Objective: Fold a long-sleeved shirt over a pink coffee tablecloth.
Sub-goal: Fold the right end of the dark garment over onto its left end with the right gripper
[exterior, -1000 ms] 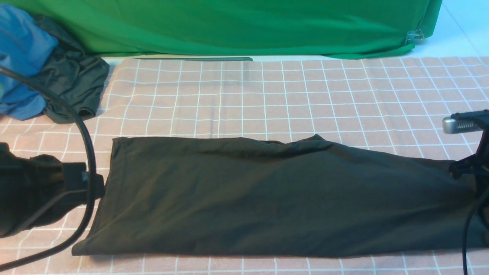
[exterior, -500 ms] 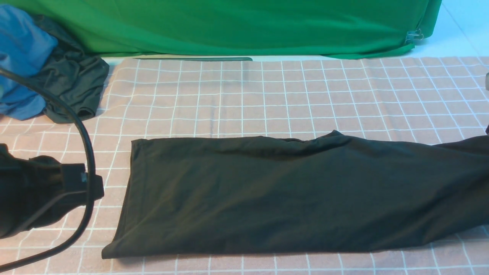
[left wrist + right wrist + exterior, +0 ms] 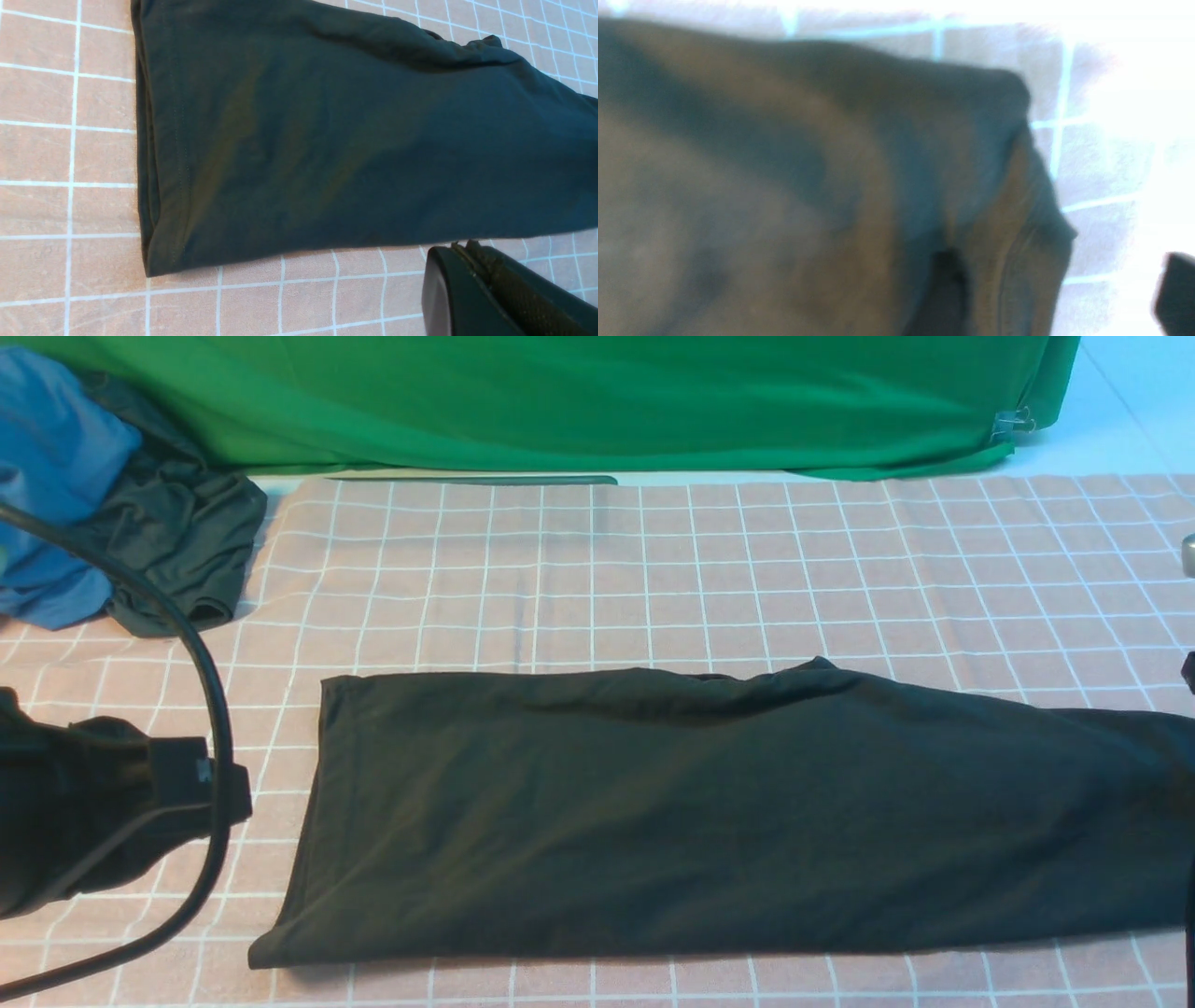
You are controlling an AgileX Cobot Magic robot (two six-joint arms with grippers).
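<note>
Left end effector (image 3: 460, 261) is closed, its two black fingers pressed together with nothing between them. It sits over bare squares of the pink tablecloth (image 3: 70, 154), beside the hemmed end of the long-sleeved shirt (image 3: 327, 140) and not touching it. Its arm (image 3: 84, 812) is at 9 o'clock in the front view, apart from the shirt's hem, with a black cable (image 3: 213, 709) looping in front of it. Right end effector (image 3: 1175, 291) shows as two dark fingers in its blurred wrist view. It is over the end of the fabric and grips nothing, and the jaws look spread open.

The shirt lies flat on the tablecloth, folded into one long black band. It runs from the middle of the cloth out past the frame at 3 o'clock, on the 6 o'clock half. Its stitched hem faces 9 o'clock, and a small ridge of fabric rises along its 12 o'clock edge. The tablecloth covers most of the worktop (image 3: 1120, 401), whose pale surface shows at 1 o'clock. A blue garment (image 3: 51, 476) and a smaller dark garment (image 3: 182, 541) lie bunched together, touching, at 10 o'clock. A bright green cloth (image 3: 560, 401) stretches across 12 o'clock.
</note>
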